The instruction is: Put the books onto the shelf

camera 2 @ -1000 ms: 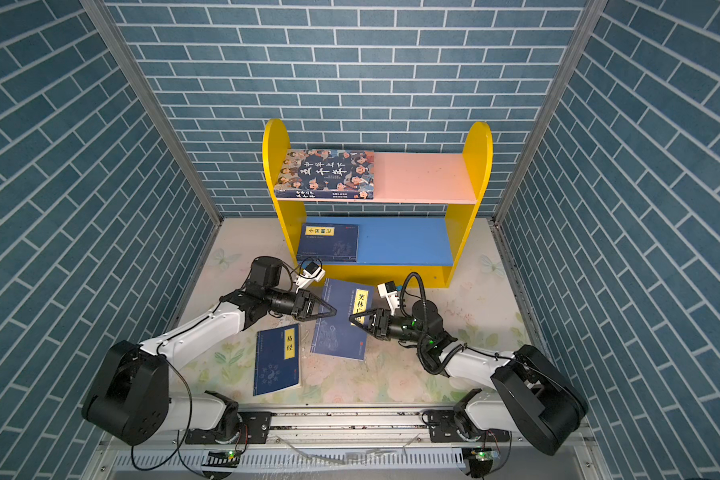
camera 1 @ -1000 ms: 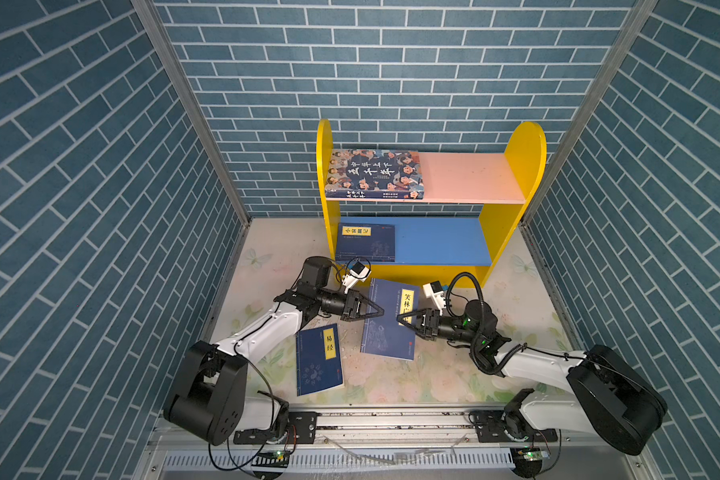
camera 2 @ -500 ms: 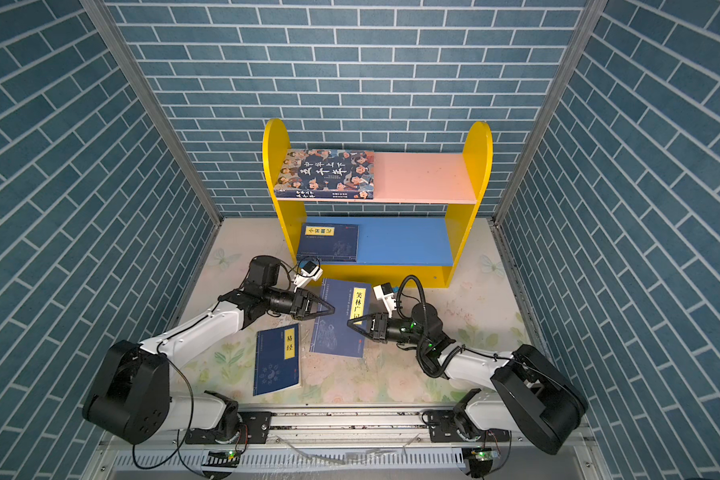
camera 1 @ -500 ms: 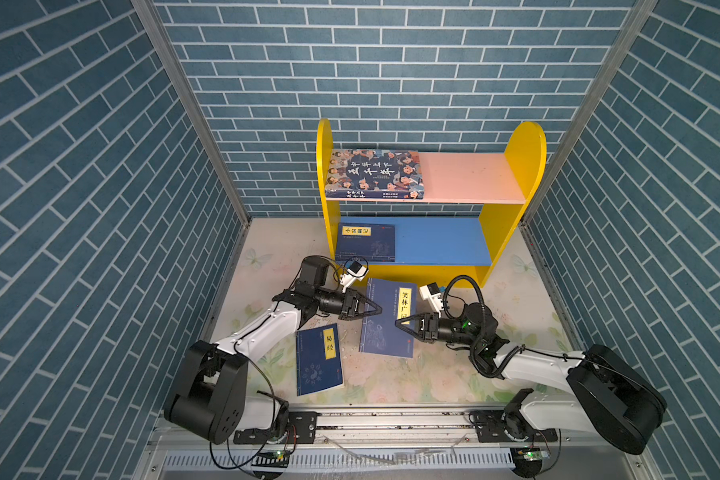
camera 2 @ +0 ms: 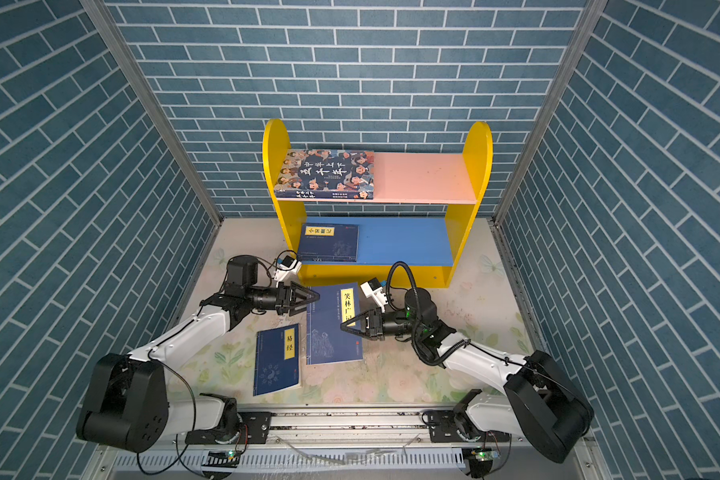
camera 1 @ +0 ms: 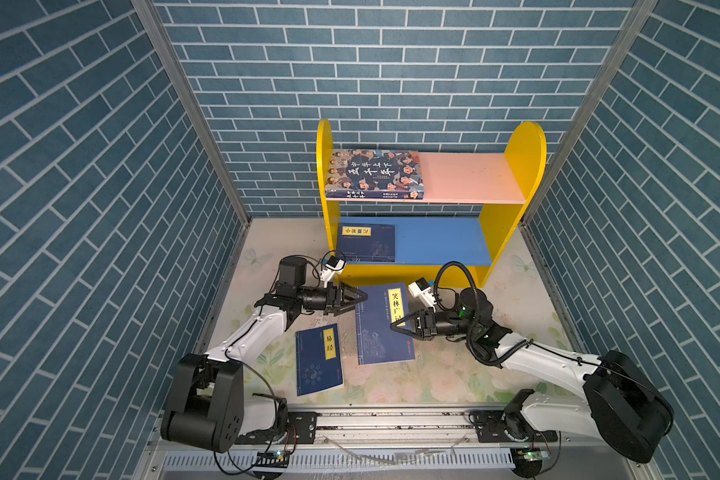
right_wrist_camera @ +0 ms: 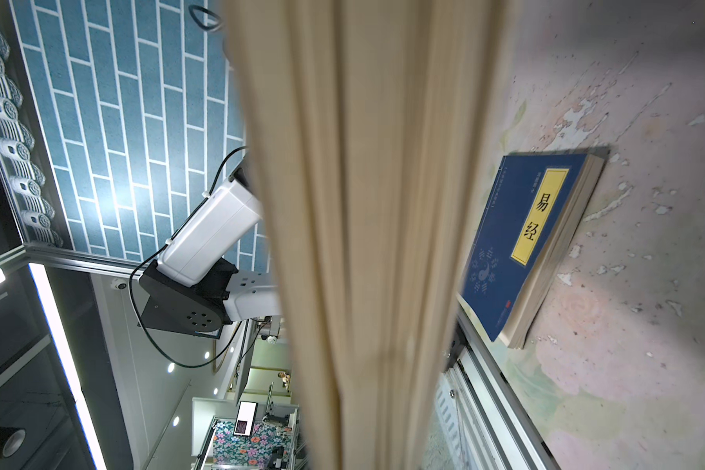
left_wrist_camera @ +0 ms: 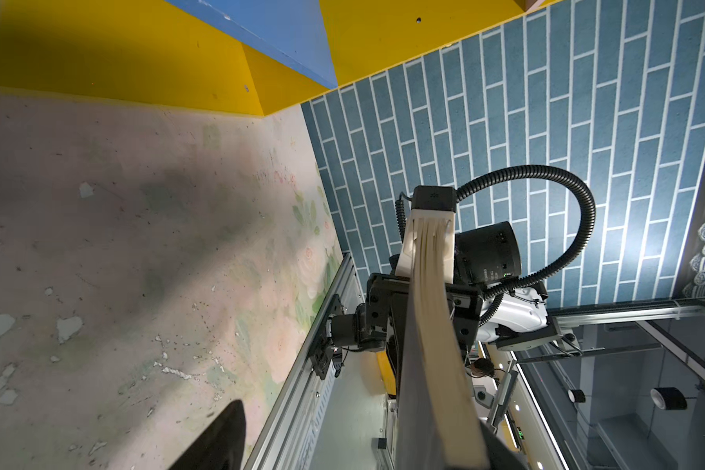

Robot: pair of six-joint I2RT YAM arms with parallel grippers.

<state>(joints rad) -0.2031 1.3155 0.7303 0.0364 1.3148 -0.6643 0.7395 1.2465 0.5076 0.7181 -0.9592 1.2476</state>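
Observation:
A large navy book (camera 1: 377, 328) (camera 2: 329, 328) is held up over mid-table. My right gripper (camera 1: 393, 327) (camera 2: 344, 327) is shut on its right edge; its page edge (right_wrist_camera: 363, 203) fills the right wrist view and hides the fingers. My left gripper (camera 1: 360, 297) (camera 2: 314, 298) (left_wrist_camera: 363, 431) stands open astride the book's far left corner, page edge (left_wrist_camera: 432, 346) between the jaws. A smaller navy book (camera 1: 319, 359) (right_wrist_camera: 513, 240) lies flat at front left. On the shelf (camera 1: 520, 166) (camera 2: 476, 166), a cartoon-faced book (camera 1: 373, 172) lies on the pink board and a navy book (camera 1: 366, 243) on the blue board.
Blue brick walls (camera 1: 100, 208) close in the left, back and right sides. A metal rail (camera 1: 391, 419) with both arm bases runs along the front edge. The right halves of the pink board (camera 1: 466, 178) and blue board (camera 1: 437, 241) are bare.
My left gripper has opened and let go of the large navy book's left edge. My right gripper has shut on the book's right edge. Both arms have shifted a little.

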